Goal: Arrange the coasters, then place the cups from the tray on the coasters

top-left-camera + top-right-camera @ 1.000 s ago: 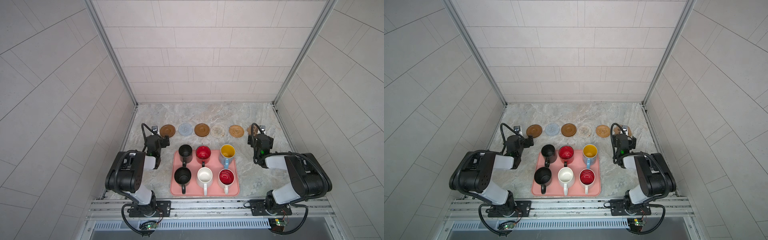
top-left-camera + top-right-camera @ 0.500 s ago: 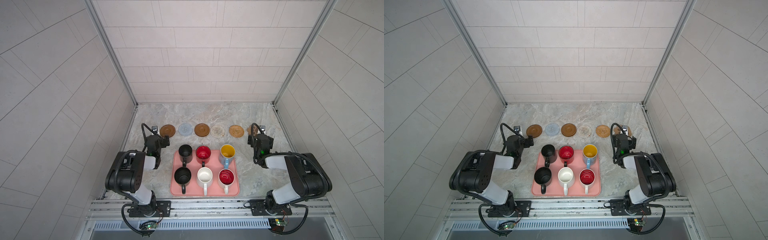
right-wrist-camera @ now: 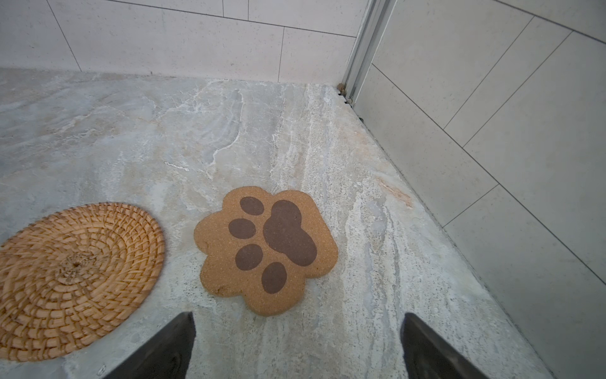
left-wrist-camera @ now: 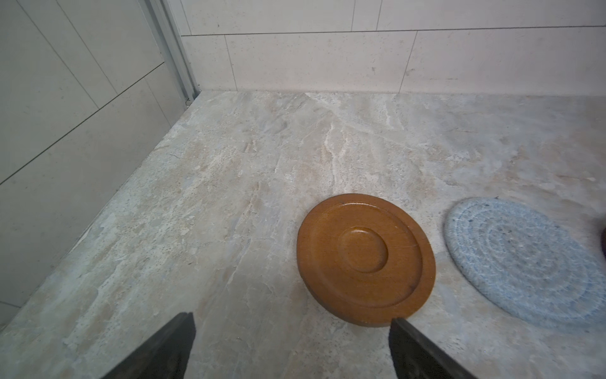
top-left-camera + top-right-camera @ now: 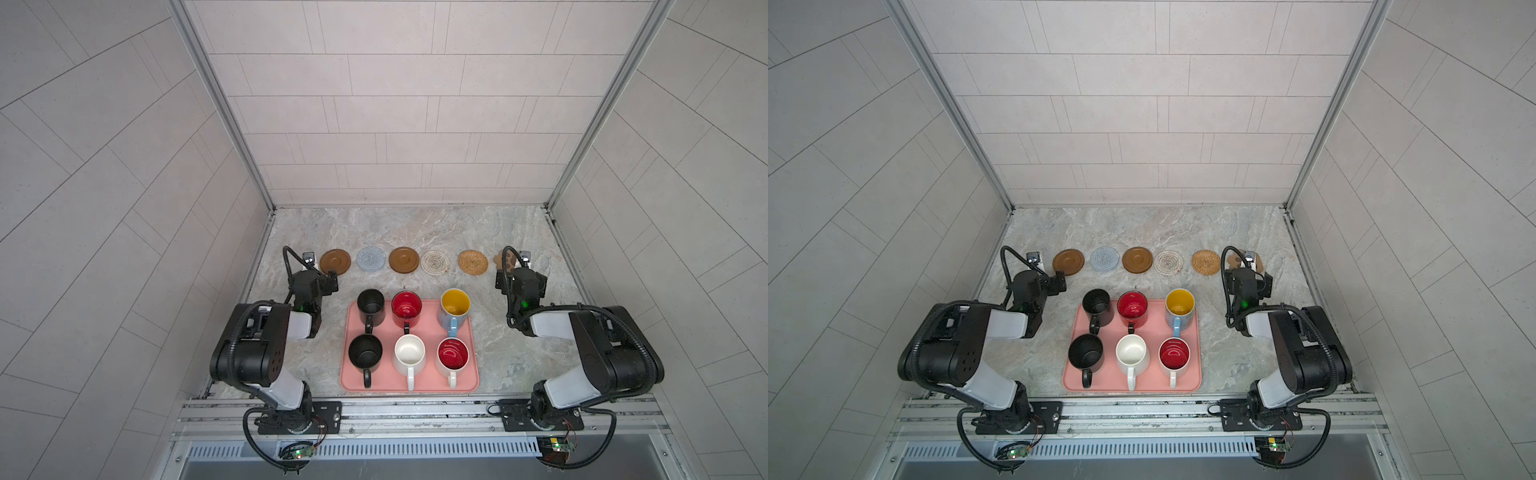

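Salmon-pink tray at the near edge of the counter carries six mugs — beyond it six coasters, wood, woven, rattan, paw-shaped, lie in a row — left gripper and right gripper gape empty.

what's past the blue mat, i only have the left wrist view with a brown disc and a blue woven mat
Observer: The row continues with four more: a second brown disc, a whitish woven one, a tan rattan one, a paw-shaped one.
Operator: where are the cups
Observer: All six cups stand on the pink tray, none on a coaster yet.
Operator: is the right hand busy
Observer: No, the right hand is open and empty, just short of the paw-shaped one.
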`<control>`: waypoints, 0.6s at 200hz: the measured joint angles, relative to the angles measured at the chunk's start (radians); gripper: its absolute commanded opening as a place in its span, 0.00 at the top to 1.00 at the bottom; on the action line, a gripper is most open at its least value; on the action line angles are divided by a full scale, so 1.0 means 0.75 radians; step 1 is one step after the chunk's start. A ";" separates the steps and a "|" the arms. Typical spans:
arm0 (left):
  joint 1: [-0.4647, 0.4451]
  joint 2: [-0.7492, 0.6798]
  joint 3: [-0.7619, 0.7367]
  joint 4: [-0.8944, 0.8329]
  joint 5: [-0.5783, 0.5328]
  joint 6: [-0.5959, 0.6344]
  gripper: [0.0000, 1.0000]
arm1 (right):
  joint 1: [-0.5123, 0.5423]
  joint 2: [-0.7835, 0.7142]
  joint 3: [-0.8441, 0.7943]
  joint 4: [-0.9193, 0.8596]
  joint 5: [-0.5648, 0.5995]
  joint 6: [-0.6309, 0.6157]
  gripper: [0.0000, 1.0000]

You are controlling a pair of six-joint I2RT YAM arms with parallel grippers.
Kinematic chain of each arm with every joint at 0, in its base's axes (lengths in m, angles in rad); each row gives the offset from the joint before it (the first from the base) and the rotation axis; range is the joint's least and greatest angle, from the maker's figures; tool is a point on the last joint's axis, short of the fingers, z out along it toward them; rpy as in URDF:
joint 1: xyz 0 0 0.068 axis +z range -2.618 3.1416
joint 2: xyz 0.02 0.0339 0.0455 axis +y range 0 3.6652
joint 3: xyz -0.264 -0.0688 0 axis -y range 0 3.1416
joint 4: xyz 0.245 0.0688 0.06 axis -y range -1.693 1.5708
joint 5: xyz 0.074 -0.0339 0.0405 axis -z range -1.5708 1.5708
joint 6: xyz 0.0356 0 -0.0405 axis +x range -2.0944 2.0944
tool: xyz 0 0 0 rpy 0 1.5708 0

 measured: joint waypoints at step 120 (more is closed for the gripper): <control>-0.229 -0.291 0.608 -1.171 0.277 -0.394 0.00 | 0.033 -0.497 0.601 -1.298 -0.140 0.271 0.01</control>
